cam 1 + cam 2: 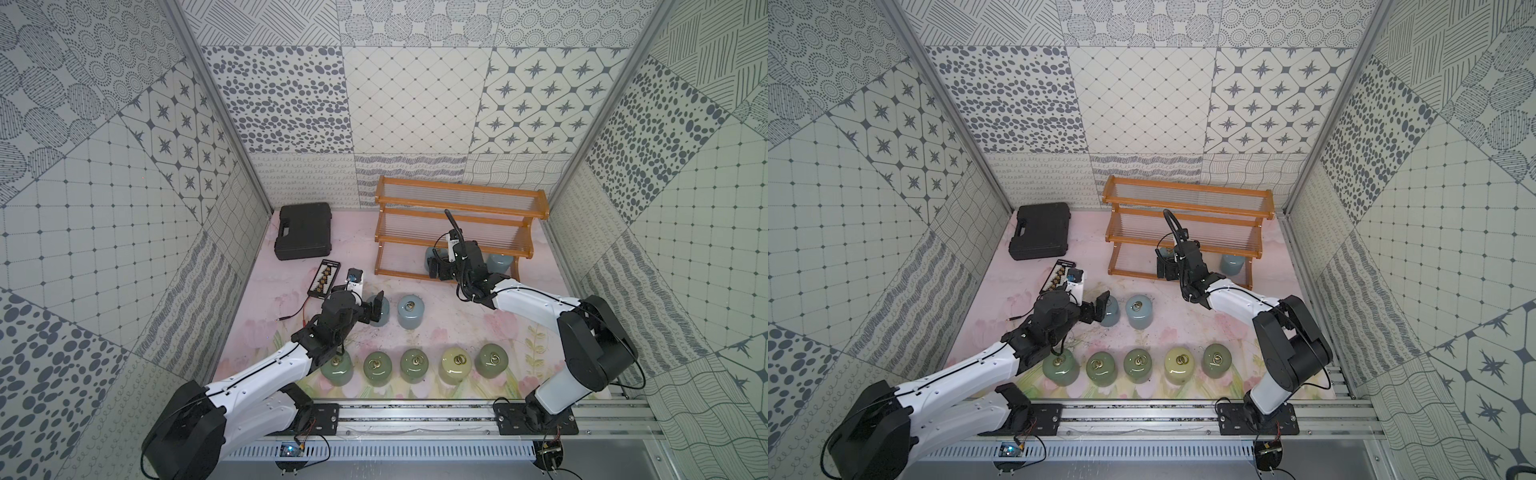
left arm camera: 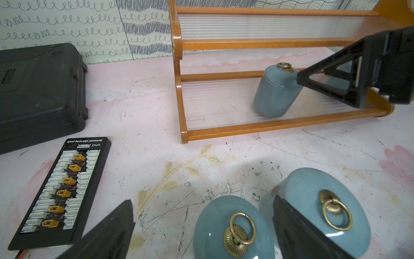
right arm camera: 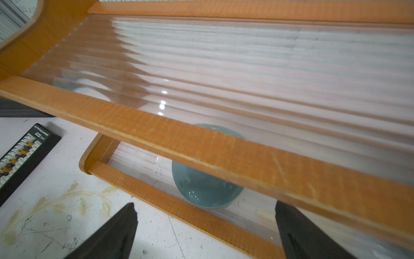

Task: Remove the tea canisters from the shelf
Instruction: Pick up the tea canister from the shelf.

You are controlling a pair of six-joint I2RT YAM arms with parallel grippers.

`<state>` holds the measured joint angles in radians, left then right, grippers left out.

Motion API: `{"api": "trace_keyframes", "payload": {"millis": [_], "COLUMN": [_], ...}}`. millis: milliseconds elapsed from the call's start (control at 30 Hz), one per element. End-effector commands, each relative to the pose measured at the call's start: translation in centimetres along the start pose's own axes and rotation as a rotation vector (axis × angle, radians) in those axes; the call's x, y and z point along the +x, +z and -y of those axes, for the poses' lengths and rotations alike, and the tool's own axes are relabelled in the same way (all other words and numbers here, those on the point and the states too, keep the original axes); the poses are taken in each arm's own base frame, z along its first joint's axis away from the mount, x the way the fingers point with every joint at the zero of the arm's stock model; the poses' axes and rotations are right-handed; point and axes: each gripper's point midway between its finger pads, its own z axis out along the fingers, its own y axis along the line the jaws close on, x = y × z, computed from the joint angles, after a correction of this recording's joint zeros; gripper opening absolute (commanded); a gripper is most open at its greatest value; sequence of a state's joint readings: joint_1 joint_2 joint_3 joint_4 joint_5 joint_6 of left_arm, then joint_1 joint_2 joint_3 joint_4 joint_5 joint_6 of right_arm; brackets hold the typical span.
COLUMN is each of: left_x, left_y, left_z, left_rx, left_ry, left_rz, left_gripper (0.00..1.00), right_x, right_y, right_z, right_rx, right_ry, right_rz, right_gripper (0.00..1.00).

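Where your right gripper sits: at the bottom tier of the shelf, jaws spread wide, holding nothing.
Just ahead of it: the first pale blue canister, upright on that tier; you cannot tell whether a finger touches it.
Same tier: the second pale blue canister, near the shelf's end post.
Your left gripper: in front of the shelf, jaws fully apart, raised above and just beside the third pale blue canister without clamping it.
Just beside: the fourth pale blue canister, on the table.
Farther in front of the shelf: a row of sage green canisters with one cream canister.
Beside the shelf: black case, charging board.
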<state>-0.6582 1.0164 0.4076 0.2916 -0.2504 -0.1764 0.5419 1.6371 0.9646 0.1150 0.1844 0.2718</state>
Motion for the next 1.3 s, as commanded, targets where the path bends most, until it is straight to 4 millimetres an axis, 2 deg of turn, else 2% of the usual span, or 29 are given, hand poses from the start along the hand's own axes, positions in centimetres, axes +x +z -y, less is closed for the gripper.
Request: {"api": "trace_keyframes", "payload": {"millis": [0, 667, 1267], "left_x": [-0.9, -0.5, 0.1], "left_y": [-0.2, -1.1, -1.5], "left_z": [-0.2, 0.1, 0.2], "left_rx": [-0.001, 0.041, 0.055], "left_ry": [-0.054, -0.083, -0.105], "left_rz": [0.065, 0.074, 0.062], "left_gripper": [1.0, 1.0, 1.0], "right_x": [-2.0, -1.4, -1.3], "right_y": [0.8, 4.9, 7.2], "right_z": [-0.5, 0.1, 0.7], "right_rx": [-0.006, 0.036, 0.046], "right_ry": [-0.024, -0.056, -0.045], "right_rz": [0.063, 0.039, 0.036], "right_gripper": [1.0, 1.0, 1.0]}}
